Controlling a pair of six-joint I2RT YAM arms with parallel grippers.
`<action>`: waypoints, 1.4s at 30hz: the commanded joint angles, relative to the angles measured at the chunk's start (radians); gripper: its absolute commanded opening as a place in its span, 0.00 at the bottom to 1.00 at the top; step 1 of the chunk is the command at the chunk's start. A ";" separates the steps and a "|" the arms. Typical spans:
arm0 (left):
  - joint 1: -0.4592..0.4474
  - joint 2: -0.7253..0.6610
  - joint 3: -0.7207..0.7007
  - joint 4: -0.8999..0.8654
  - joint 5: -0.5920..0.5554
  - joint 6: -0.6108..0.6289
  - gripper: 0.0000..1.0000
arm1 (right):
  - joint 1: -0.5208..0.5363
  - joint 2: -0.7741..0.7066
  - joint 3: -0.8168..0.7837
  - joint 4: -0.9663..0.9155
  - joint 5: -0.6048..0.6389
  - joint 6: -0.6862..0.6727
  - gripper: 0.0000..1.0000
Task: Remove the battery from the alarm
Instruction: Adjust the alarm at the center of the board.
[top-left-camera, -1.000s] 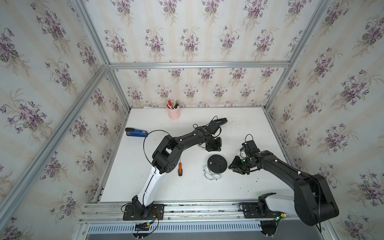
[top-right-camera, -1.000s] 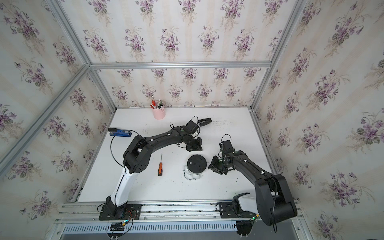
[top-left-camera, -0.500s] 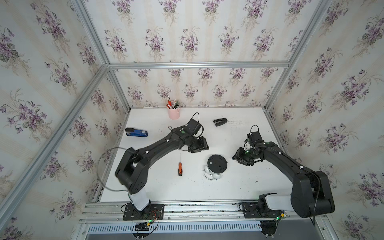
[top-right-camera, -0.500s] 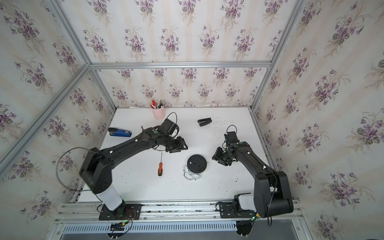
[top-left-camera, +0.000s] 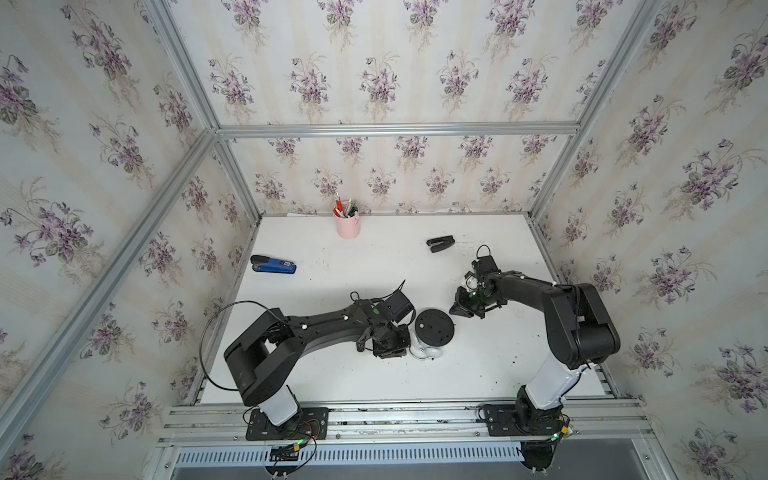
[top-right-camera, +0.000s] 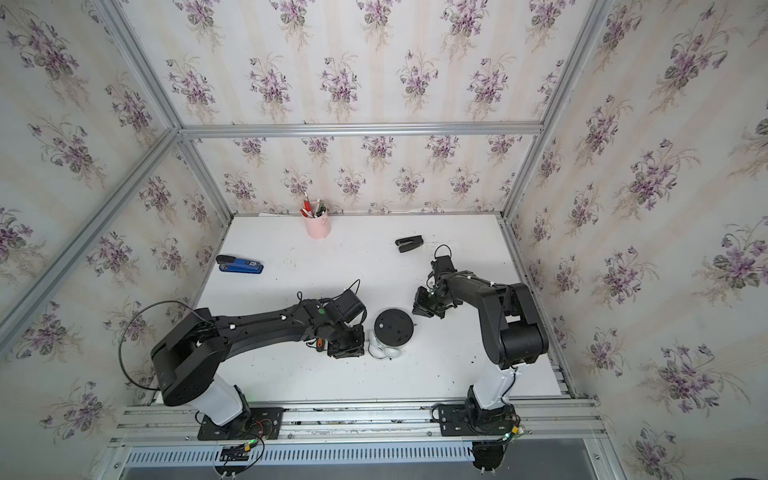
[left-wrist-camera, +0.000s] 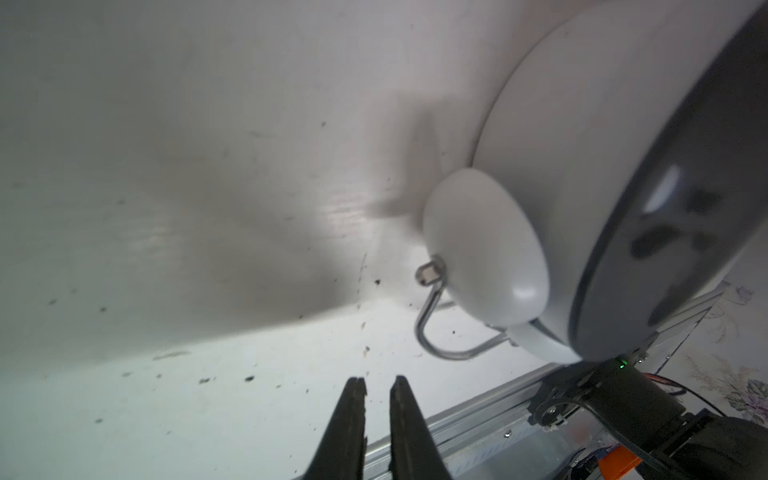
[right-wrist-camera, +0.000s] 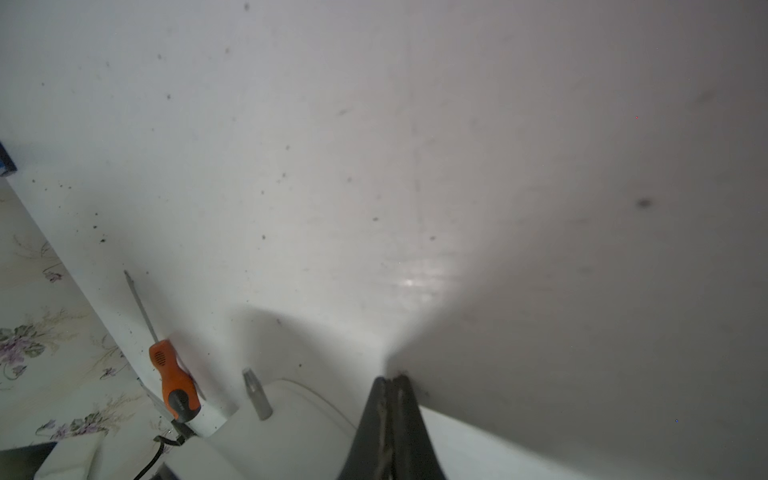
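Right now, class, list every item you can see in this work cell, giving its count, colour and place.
alarm: one, white, black back up, mid-table
screwdriver: one, orange-handled, left of alarm
cup of pens: one, pink, far edge
stapler: one, blue, far left
desk tool: one, black, far right
table: one, white
left gripper: one, black, slightly open, beside alarm
right gripper: one, black, shut, right of alarm
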 joint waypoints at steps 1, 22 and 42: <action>0.003 0.049 0.055 0.037 -0.009 0.019 0.16 | 0.022 -0.023 -0.046 0.047 0.010 0.034 0.08; 0.125 0.162 0.245 -0.032 -0.106 0.211 0.20 | 0.068 -0.451 -0.420 -0.095 0.088 0.179 0.30; 0.011 -0.113 -0.219 0.507 -0.067 -0.088 0.63 | 0.276 -0.252 0.317 -0.633 0.349 -0.295 0.66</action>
